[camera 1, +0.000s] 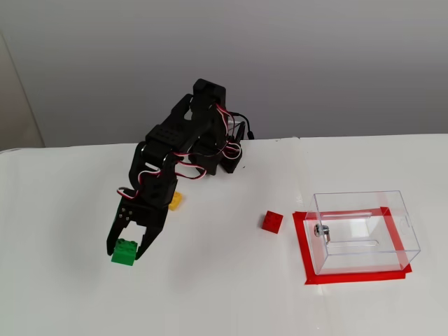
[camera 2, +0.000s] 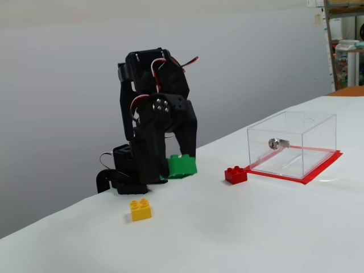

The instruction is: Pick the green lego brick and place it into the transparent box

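Gripper (camera 2: 177,165) pinching green brick (camera 2: 182,166) clear of table (camera 1: 224,301), well apart from clear box (camera 2: 293,143); risk of slipping from shallow grip while swinging across.

1. No text, label, brand, number or sign can be read in either fixed view.
2. The shelf items (camera 2: 348,45) at 2 o'clock are too blurred to read.

In a fixed view the arm (camera 1: 175,150) covers part of the yellow brick (camera 1: 176,201), and the fingers (camera 1: 113,236) hide part of the green lego brick's (camera 1: 124,253) sides.
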You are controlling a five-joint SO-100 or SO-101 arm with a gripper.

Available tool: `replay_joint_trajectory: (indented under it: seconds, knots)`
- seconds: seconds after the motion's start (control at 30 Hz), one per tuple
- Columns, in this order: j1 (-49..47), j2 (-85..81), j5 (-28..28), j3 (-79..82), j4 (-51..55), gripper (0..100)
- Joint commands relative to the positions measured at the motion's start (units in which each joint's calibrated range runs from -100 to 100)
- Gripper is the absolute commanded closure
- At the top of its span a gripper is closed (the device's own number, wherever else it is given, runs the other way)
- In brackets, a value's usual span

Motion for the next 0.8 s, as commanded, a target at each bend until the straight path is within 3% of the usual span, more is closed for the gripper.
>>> replay_joint_trajectory:
  seconds: [0.0, 0.77]
  knots:
    - [-2.4, -6.5, -0.8, -0.6, 0.5, 83]
    - [-36.7, -26.6, -3.3, -0.6, 11.1, 83]
